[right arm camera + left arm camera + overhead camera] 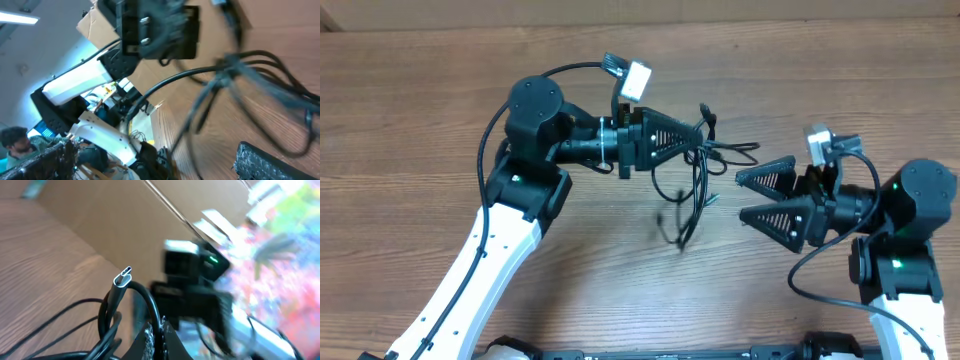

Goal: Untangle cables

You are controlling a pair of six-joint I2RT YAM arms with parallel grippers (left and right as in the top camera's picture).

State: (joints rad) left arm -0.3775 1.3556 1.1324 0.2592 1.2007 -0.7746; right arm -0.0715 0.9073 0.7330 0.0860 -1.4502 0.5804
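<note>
— Nearest the arm bases?
— Slack loops of the cables, hanging well above the surface, blurred at the bottom end. Likely to pull tighter under any brisk lift.

— And just right of those?
— Right fingers, spread wide and empty, aimed at the tangle from close beside, seemingly touching nothing. Judged risk: closing on several strands at once instead of one, and so hauling the whole knot rather than freeing a single cord.

— Middle of the frame?
— The knot itself, strands crossing between the two arms, too thin and too bunched to count. Hard to pick out a single line from above; from the right wrist, only blurred black curves.

— Further back?
— Left fingers, shut tight on the bundle near its top. Pinched together like that, liable to lock the crossings in place. Liable too to slip, given thin smooth cord, and drop everything back in a heap.

— Farthest?
— One plug, silver-tipped, sticking up just past the left grip, plus stray ends beyond the knot toward the far edge. Apt to catch in a loop during any pull-through and jam it. Best guess: a slow, single-strand tug, away from the left hold.
</note>
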